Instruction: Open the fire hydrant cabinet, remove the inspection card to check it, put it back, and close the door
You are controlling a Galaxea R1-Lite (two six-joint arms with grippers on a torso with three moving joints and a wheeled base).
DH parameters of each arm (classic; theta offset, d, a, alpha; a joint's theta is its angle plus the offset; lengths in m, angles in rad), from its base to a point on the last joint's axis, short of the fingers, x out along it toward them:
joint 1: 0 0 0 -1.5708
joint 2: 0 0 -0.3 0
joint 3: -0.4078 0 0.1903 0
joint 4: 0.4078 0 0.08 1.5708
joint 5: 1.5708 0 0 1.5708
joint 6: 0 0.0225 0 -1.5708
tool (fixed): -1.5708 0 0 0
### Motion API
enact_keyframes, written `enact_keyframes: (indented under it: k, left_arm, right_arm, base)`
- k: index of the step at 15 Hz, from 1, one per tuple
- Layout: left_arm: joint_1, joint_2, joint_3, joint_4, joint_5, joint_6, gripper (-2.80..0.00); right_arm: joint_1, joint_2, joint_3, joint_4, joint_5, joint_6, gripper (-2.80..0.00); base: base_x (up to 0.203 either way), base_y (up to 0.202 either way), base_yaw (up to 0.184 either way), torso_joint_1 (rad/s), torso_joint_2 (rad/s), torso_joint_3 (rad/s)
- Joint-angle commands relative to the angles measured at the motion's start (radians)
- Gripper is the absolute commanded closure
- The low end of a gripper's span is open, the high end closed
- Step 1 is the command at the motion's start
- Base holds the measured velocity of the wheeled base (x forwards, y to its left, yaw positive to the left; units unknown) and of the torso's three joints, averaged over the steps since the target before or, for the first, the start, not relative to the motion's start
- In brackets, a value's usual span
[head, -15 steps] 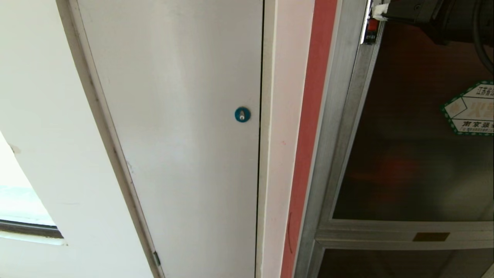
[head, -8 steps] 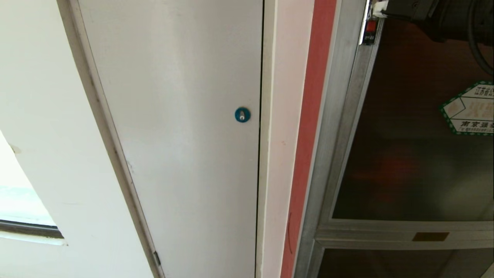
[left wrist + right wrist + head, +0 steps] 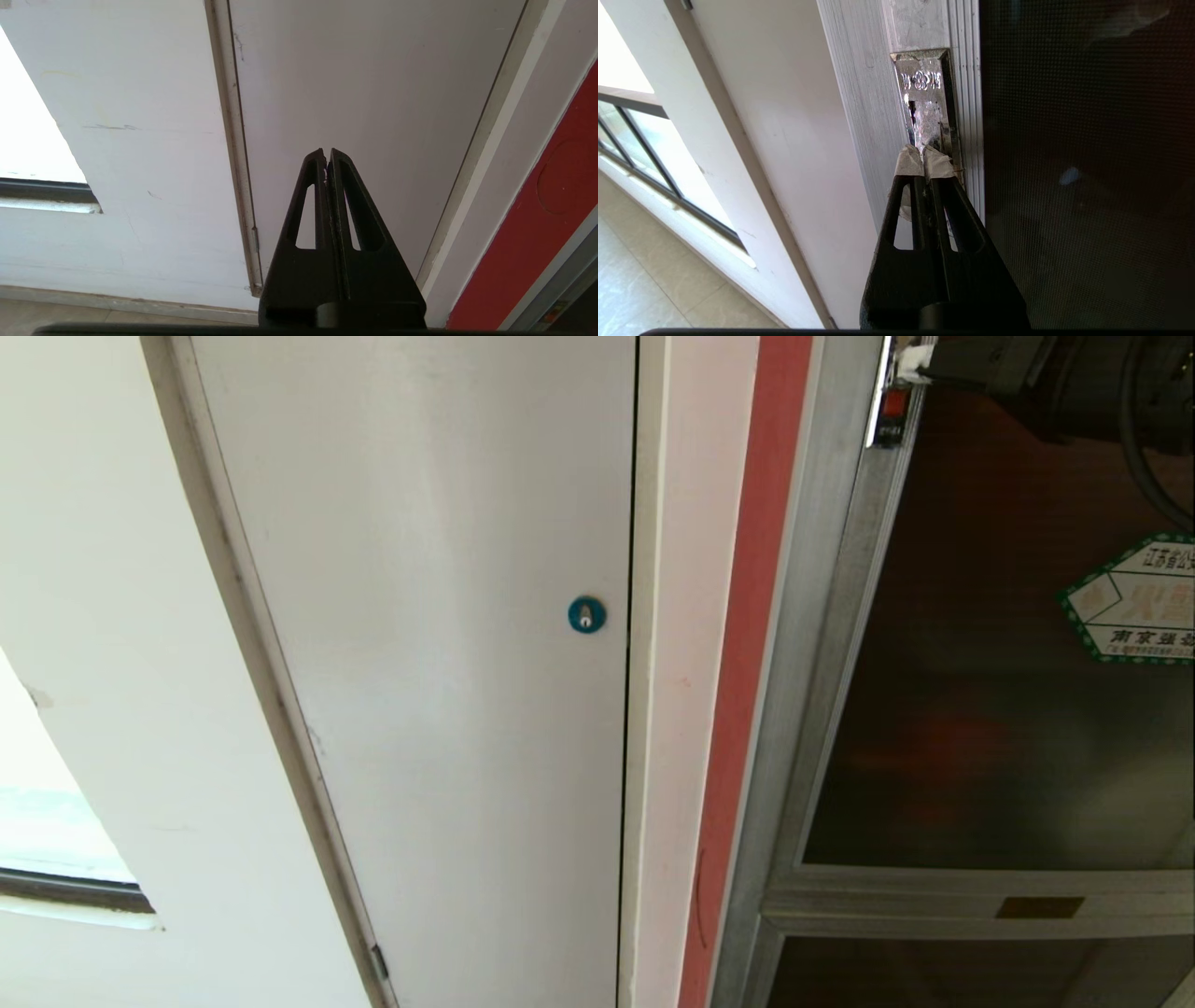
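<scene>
The fire hydrant cabinet (image 3: 803, 616) stands at the right, silver-framed with a red edge strip (image 3: 747, 644). Its door (image 3: 980, 709) is dark glass with a green-bordered hexagonal sticker (image 3: 1134, 607). A small red latch (image 3: 894, 403) sits high on the door frame. My right gripper (image 3: 917, 362) is shut, its taped tips against the latch. In the right wrist view the right gripper (image 3: 923, 154) rests on the silver latch plate (image 3: 924, 93), with nothing between its fingers. My left gripper (image 3: 326, 156) is shut and empty, facing the white door. The inspection card is out of view.
A plain white door (image 3: 448, 663) with a round blue lock (image 3: 586, 613) fills the left. A smaller dark panel with an orange label plate (image 3: 1039, 907) sits below the cabinet door. A window (image 3: 654, 158) and tiled floor (image 3: 654, 284) lie beside the wall.
The right gripper has crept slightly up and left at the latch. The sticker and the door frame edge have shifted a little to the left, while the white door stays put.
</scene>
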Motion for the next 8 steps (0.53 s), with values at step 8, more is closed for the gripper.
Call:
enact_keyframes:
  k: [8]
  left_arm:
    - [0.0,0.0,0.0,0.0,0.0,0.0,0.0]
  right_arm:
    - [0.0,0.0,0.011,0.006,0.001,0.0,0.0]
  base:
    - [0.0,0.0,0.0,0.0,0.0,0.0]
